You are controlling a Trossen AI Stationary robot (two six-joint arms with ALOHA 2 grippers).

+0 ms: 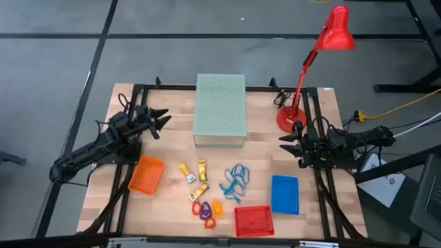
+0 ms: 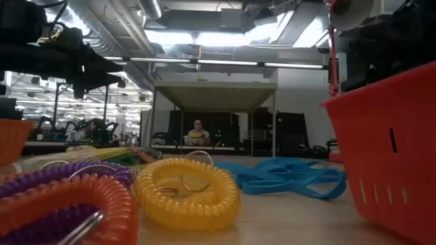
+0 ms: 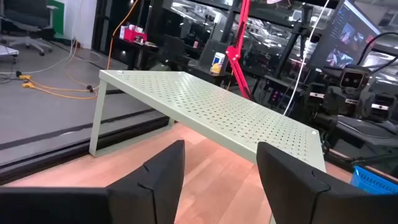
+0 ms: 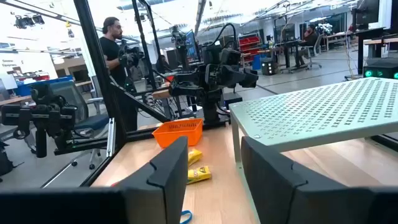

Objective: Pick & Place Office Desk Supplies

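Note:
Three yellow stubby pieces (image 1: 194,179) lie on the table's near middle. Orange, purple and red ring-shaped clips (image 1: 207,209) lie nearer the front edge; coiled rings (image 2: 187,190) fill the low view. A tangle of thin blue loops (image 1: 236,181) rests to their right, seen too in the low view (image 2: 289,177). My left gripper (image 1: 162,121) hovers open at the table's left, facing the pale green perforated stand (image 3: 217,109). My right gripper (image 1: 284,142) hovers open at the right side, near the lamp base. Neither touches anything.
An orange tray (image 1: 146,174) sits near left, a red tray (image 1: 253,220) at the front, a blue tray (image 1: 284,193) near right. The pale green perforated stand (image 1: 220,109) stands at the far middle. A red desk lamp (image 1: 310,62) rises from the far right. People stand beyond the table.

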